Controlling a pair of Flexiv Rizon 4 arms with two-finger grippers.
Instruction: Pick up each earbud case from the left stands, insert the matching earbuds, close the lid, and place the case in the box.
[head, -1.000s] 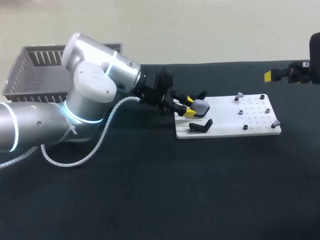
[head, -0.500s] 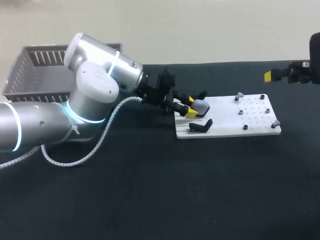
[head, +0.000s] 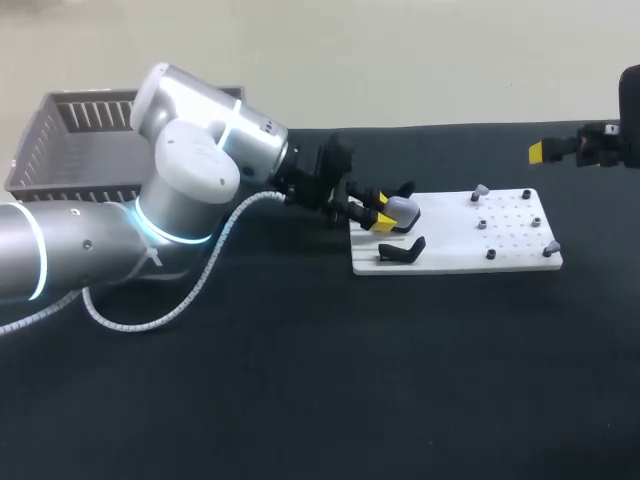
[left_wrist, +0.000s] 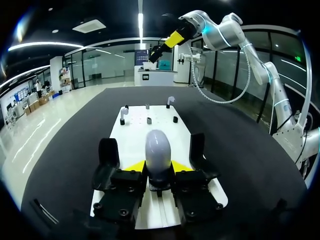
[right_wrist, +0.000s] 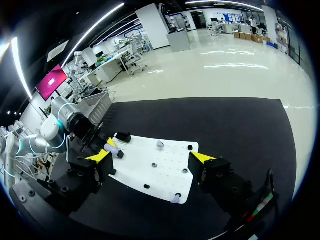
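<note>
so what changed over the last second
Very little: the left arm edged slightly toward the white board, with the left gripper clamped on the grey earbud case, which looks a touch higher. The right gripper, open, the board, the earbuds and the basket stayed put.

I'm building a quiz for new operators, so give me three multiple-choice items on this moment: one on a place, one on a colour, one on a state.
1. Where is the earbud case?
A in the basket
B between the jaws of the left gripper, over the board
C on the bare table

2. What colour is the board?
A white
B red
C green

3. How do the jaws of the right gripper stand?
A shut on an earbud
B shut on nothing
C open

Answers:
1 B, both yellow tips press its sides.
2 A, it shows plain white against the dark table.
3 C, they stand wide apart with nothing between them.
</note>
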